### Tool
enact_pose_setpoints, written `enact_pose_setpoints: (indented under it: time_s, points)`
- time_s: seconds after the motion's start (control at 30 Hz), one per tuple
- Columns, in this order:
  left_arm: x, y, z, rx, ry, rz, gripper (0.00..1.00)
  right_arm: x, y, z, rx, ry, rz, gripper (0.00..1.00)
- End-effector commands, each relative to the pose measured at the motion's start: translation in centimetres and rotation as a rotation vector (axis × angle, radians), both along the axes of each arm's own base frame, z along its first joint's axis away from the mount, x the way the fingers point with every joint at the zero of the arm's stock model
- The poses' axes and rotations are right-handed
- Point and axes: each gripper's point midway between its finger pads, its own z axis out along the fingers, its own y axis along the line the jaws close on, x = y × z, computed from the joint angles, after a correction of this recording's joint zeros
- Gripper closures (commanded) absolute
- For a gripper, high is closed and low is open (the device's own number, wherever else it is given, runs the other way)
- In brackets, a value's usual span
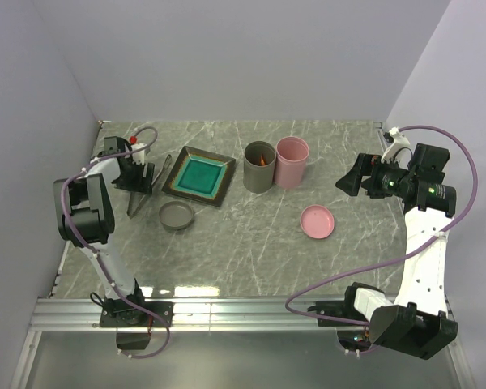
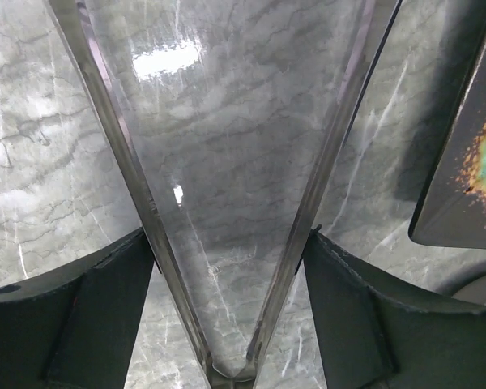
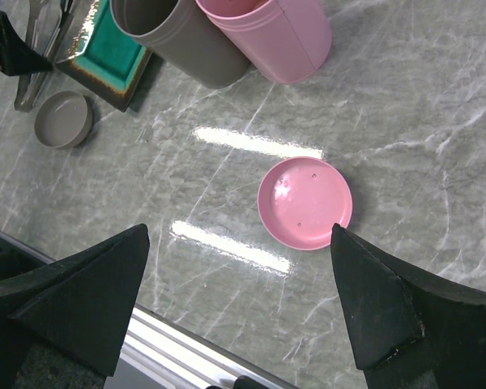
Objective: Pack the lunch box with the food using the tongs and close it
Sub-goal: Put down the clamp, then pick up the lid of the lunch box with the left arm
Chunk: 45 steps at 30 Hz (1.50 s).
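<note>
The silver tongs (image 2: pixel 138 186) lie in a wide V between the fingers of my left gripper (image 2: pixel 229 239), joint end toward the wrist. Each arm rests against a finger's inner edge, low over the table. In the top view my left gripper (image 1: pixel 139 177) sits over the tongs (image 1: pixel 134 204), left of the square plate (image 1: pixel 178 180). The lunch box is a grey cup (image 1: pixel 258 167) and a pink cup (image 1: pixel 292 161), both uncapped. Orange food (image 1: pixel 263 160) shows inside the grey one. My right gripper (image 3: pixel 241 235) hangs open and empty above the table near the pink lid (image 3: pixel 304 203).
A grey lid (image 1: pixel 176 215) lies in front of the plate, and the pink lid (image 1: pixel 317 221) lies right of centre. The plate's teal centre is bare. The plate's dark corner (image 2: pixel 454 162) is close to my left gripper's right finger. A metal rail (image 1: pixel 243 312) runs along the near edge.
</note>
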Motion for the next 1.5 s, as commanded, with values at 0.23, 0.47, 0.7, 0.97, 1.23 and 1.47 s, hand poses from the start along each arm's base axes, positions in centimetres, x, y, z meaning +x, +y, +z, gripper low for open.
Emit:
enact_pose_setpoints:
  time_s: [0.23, 0.47, 0.7, 0.97, 1.23, 1.47]
  points:
    - [2.0, -1.3, 7.8, -0.049, -0.149, -0.017, 0.01, -0.1, -0.1, 1.2, -0.015, -0.042, 0.005, 0.00]
    - [2.2, -3.2, 13.4, -0.127, -0.235, -0.066, 0.01, -0.2, -0.2, 1.4, -0.024, -0.049, 0.001, 0.00]
    - [-2.5, -7.2, 17.0, -0.173, -0.264, -0.393, 0.01, -0.4, 0.1, 1.3, -0.020, -0.047, 0.019, 0.00]
    - [-10.7, -8.3, 12.3, -0.087, -0.177, -0.887, 0.10, -0.6, 0.5, 1.1, -0.015, -0.050, 0.050, 0.00]
    - [-12.9, -9.6, 11.3, -0.094, -0.246, -1.078, 0.16, -1.2, 1.5, 0.8, -0.059, -0.064, 0.115, 0.00]
    - [-14.5, -9.7, 9.2, -0.018, -0.252, -1.260, 0.17, -1.0, 2.9, 0.7, -0.099, -0.060, 0.168, 0.00]
